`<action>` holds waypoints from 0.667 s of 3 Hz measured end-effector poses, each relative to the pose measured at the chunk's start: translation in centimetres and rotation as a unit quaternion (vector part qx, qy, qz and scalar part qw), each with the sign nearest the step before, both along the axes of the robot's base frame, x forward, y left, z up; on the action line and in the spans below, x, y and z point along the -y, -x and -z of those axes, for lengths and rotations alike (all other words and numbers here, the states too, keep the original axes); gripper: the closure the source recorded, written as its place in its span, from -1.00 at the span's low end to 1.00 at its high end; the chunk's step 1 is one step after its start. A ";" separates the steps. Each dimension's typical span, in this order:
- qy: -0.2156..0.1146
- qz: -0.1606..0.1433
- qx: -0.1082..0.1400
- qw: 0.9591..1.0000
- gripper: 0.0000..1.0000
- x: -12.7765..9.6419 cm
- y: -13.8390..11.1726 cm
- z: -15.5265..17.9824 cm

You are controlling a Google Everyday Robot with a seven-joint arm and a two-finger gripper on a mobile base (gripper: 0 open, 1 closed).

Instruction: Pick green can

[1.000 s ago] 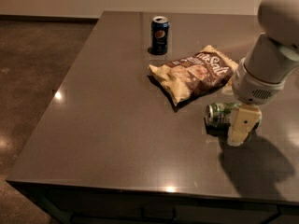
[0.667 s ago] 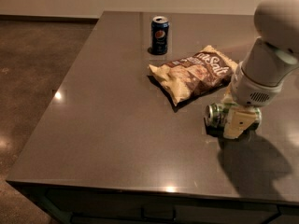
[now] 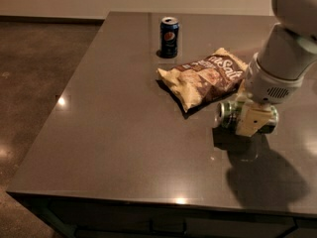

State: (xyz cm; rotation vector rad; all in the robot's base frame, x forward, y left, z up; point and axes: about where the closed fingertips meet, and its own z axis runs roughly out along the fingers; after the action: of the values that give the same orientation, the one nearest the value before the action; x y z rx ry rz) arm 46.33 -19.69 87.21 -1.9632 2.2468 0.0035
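The green can (image 3: 228, 115) lies on its side right of the table's middle, its silver top facing left. My gripper (image 3: 249, 118) reaches down from the upper right and is shut across the can's body. One cream finger (image 3: 251, 122) covers the can's right half. The can hangs just above the table, with a dark shadow under it. The other finger is hidden behind the can.
A brown and yellow chip bag (image 3: 204, 77) lies just up and left of the can. A dark blue can (image 3: 169, 36) stands upright at the back. The dark table (image 3: 119, 133) has its front edge near the bottom and floor to the left.
The gripper has closed in on the green can, and the can has risen a little off the table. The chip bag and the blue can have not moved.
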 end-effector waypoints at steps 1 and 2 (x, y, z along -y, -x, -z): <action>0.005 -0.016 0.020 1.000 1.00 -0.7 0.2 -3.8; -0.001 -0.049 0.046 0.998 1.00 -2.4 0.5 -9.4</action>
State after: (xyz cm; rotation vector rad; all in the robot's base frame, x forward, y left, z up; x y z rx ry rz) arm 45.84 -17.33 96.59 -2.0259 2.0922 -0.0707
